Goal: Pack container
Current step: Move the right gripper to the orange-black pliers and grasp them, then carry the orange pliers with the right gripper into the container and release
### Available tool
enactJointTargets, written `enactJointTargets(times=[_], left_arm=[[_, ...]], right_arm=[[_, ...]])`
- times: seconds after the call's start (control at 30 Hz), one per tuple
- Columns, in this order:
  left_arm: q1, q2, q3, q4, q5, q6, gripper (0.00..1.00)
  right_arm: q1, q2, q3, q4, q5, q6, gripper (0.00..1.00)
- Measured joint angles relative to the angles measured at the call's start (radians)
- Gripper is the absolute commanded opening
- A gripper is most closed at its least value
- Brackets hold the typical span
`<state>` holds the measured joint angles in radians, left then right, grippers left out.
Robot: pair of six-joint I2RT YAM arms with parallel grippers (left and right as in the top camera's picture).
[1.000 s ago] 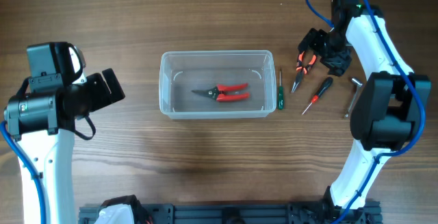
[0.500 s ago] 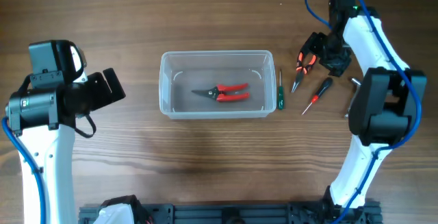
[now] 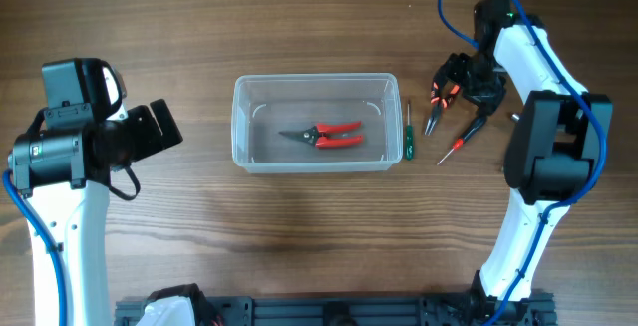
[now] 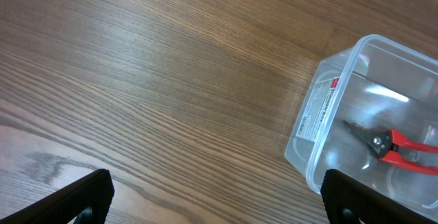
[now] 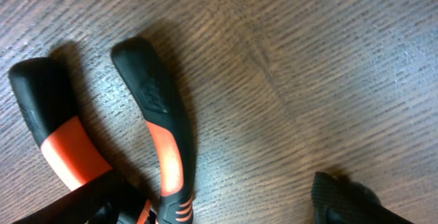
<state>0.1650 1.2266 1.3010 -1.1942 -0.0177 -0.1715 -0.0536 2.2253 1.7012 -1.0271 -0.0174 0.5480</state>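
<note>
The container [image 3: 242, 117] is a clear rectangular tub at the table's middle, with red-handled snips [image 3: 331, 135] lying inside. It also shows in the left wrist view [image 4: 321, 114], with the snips [image 4: 400, 147] in it. My left gripper [image 3: 162, 132] is open and empty, well left of the tub; in its wrist view [image 4: 219, 202] it is over bare wood. My right gripper [image 3: 452, 77] is open, low over the black-and-orange pliers [image 3: 433, 107]. In the right wrist view both pliers handles lie between the spread fingers [image 5: 219, 200].
A green screwdriver [image 3: 408, 133] lies along the tub's right side. A red-and-black screwdriver [image 3: 461, 137] lies right of the pliers. A small metal piece [image 3: 517, 118] shows beside the right arm.
My right gripper has moved down onto the pliers' handles. The left arm shifted slightly at first, then stayed still.
</note>
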Motion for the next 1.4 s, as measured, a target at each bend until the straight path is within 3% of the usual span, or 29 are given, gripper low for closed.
enactJointTargets(times=[0.07,0.27,0.4,0.5,1.0,1.07,1.13,1.27,1.4], left_arm=[[0.0,0.0,0.0,0.0,0.0,0.0,1.0],[0.0,0.0,0.0,0.0,0.0,0.0,1.0],[0.0,0.0,0.0,0.0,0.0,0.0,1.0],[0.0,0.0,0.0,0.0,0.0,0.0,1.0],[0.0,0.0,0.0,-0.001,0.0,0.0,1.0],[0.0,0.0,0.0,0.0,0.0,0.0,1.0],[0.0,0.0,0.0,0.0,0.0,0.0,0.99],[0.0,0.0,0.0,0.0,0.0,0.0,1.0],[0.0,0.0,0.0,0.0,0.0,0.0,1.0]], right_arm=[[0.0,0.0,0.0,0.004,0.0,0.002,0.6],[0.0,0.0,0.0,0.004,-0.001,-0.002,0.43],[0.0,0.0,0.0,0.003,0.0,-0.003,0.44],[0.0,0.0,0.0,0.003,0.0,-0.003,0.55],[0.0,0.025,0.003,0.033,-0.02,-0.021,0.55],[0.0,0.025,0.003,0.033,-0.021,-0.022,0.49],[-0.001,0.025,0.003,0.033,-0.024,-0.024,0.35],[-0.002,0.026,0.003,0.033,-0.027,-0.028,0.29],[-0.002,0.026,0.003,0.032,-0.028,-0.029,0.14]])
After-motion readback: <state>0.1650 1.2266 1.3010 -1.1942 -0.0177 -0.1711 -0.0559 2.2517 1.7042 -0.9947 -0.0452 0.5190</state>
